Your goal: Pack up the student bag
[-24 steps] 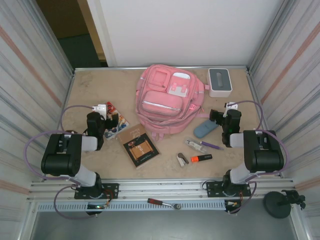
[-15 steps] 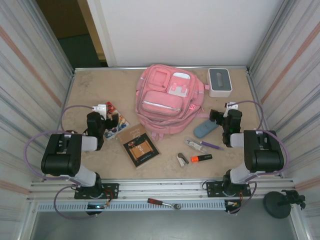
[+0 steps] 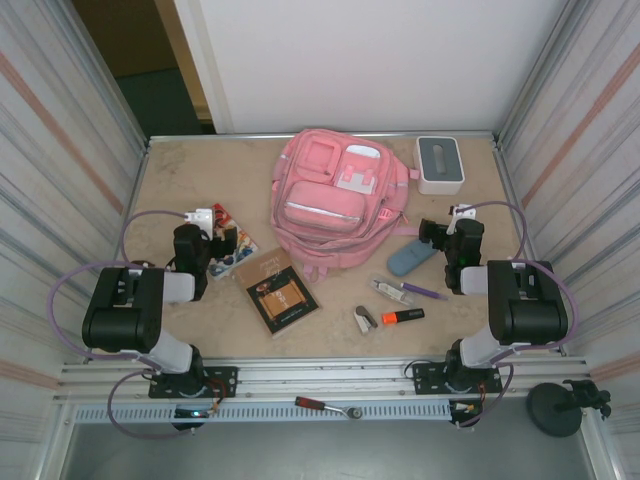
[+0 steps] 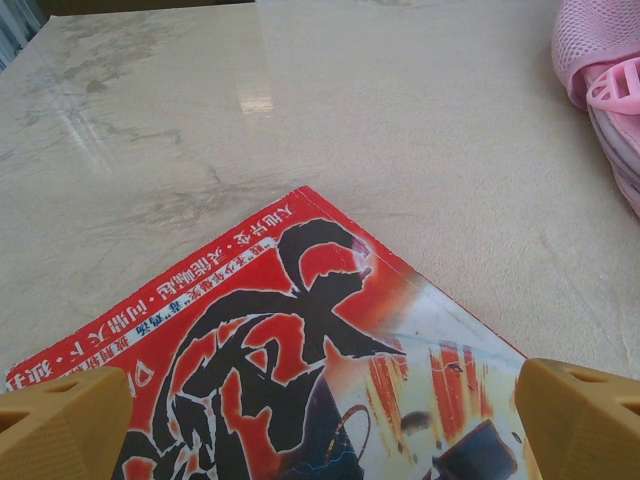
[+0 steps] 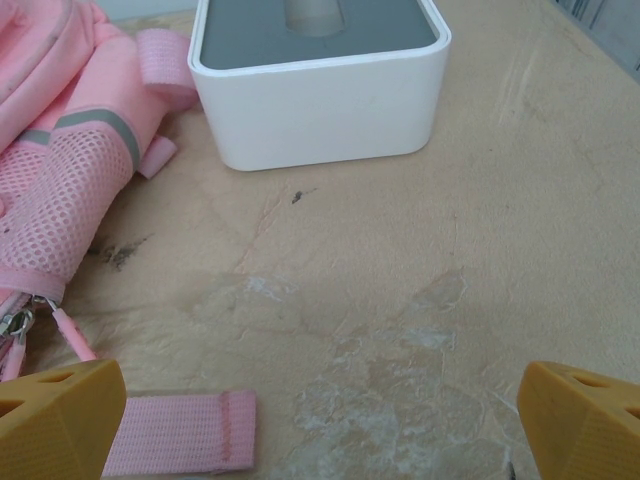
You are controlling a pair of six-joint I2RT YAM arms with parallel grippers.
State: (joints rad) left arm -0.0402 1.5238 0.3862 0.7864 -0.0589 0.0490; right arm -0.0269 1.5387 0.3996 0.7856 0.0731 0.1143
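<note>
Both sets of fingers are spread wide and empty, we reckon ready to grab: our left gripper over the red magazine, our right gripper beside the student bag lying flat far-centre.

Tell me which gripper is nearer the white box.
Right. The right gripper faces the white box from the near side; the left gripper is over the magazine, left of the student bag.

Left arm and right arm, flanking student bag, were cased in black; purple cables were looped alongside; fingertips were coloured yellow-orange.
</note>
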